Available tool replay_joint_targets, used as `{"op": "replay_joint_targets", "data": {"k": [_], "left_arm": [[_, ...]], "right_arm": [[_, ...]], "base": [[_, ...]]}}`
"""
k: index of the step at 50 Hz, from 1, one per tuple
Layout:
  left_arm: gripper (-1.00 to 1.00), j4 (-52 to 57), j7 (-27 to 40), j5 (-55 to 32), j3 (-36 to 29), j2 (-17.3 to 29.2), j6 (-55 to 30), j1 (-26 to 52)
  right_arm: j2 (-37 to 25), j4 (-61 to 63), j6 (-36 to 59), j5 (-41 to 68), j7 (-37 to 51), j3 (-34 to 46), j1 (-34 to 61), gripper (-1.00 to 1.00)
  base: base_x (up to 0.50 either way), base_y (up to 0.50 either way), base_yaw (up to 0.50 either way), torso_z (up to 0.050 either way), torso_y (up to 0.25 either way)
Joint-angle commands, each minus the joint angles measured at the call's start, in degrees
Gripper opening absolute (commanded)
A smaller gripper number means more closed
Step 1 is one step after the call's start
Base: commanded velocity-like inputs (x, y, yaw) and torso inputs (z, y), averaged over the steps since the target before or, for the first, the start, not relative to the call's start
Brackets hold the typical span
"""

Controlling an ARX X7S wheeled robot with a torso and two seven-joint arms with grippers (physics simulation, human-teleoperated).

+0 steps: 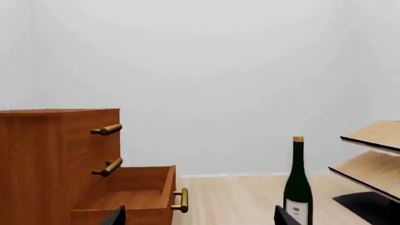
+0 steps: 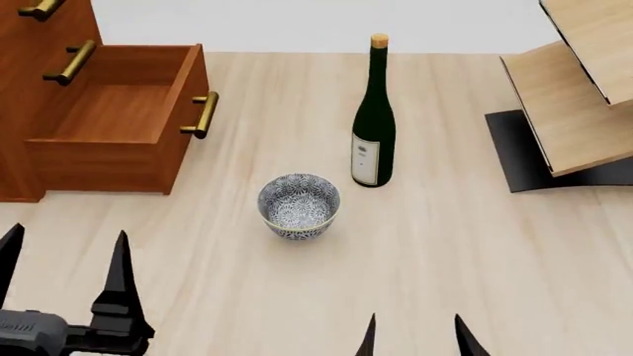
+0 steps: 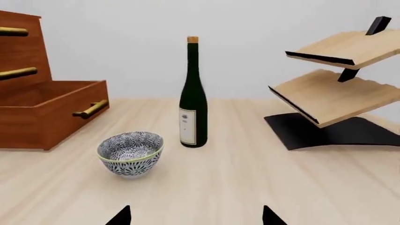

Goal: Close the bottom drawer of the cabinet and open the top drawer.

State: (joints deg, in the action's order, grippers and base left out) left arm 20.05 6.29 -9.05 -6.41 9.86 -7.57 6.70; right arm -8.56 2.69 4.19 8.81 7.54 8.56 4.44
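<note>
The reddish-brown cabinet (image 2: 20, 104) stands at the table's far left. Its bottom drawer (image 2: 109, 111) is pulled well out, showing an empty box and a brass handle (image 2: 201, 115). The top drawer (image 1: 87, 123) is shut flush, its brass handle (image 1: 107, 129) above the middle one. My left gripper (image 2: 64, 259) hovers open near the front left, in front of the cabinet and apart from it; in the left wrist view the left gripper (image 1: 200, 218) faces the open drawer's corner. My right gripper (image 2: 413, 334) is open at the front centre, holding nothing.
A patterned bowl (image 2: 299, 205) sits mid-table in front of the right gripper. A green wine bottle (image 2: 373, 119) stands upright behind it. A pale wooden rack (image 2: 568, 104) on a black base occupies the right side.
</note>
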Motion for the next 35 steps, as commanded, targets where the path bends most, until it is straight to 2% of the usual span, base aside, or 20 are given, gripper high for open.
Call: {"op": "replay_joint_targets", "data": {"k": [1,14,35], "left_arm": [[1.0,10.1,0.4,-2.4,0.9,2.4,-8.1,5.6],[1.0,18.3,1.1,-5.4,2.3,5.0,-17.1,12.7],[1.0,25.6,2.8,-10.1,4.9,7.6,-29.2,25.9]], "right_arm": [[-0.8,1.8,1.4,0.6,0.6,0.1,0.5,1.0],[-1.5,3.9,2.8,1.4,1.3,0.2,0.6,1.0],[-1.8,4.3,3.6,1.8,2.0,1.3,1.4,1.0]], "base": [[0.0,0.0,0.0,0.0,0.0],[0.0,0.0,0.0,0.0,0.0],[0.0,0.0,0.0,0.0,0.0]]}}
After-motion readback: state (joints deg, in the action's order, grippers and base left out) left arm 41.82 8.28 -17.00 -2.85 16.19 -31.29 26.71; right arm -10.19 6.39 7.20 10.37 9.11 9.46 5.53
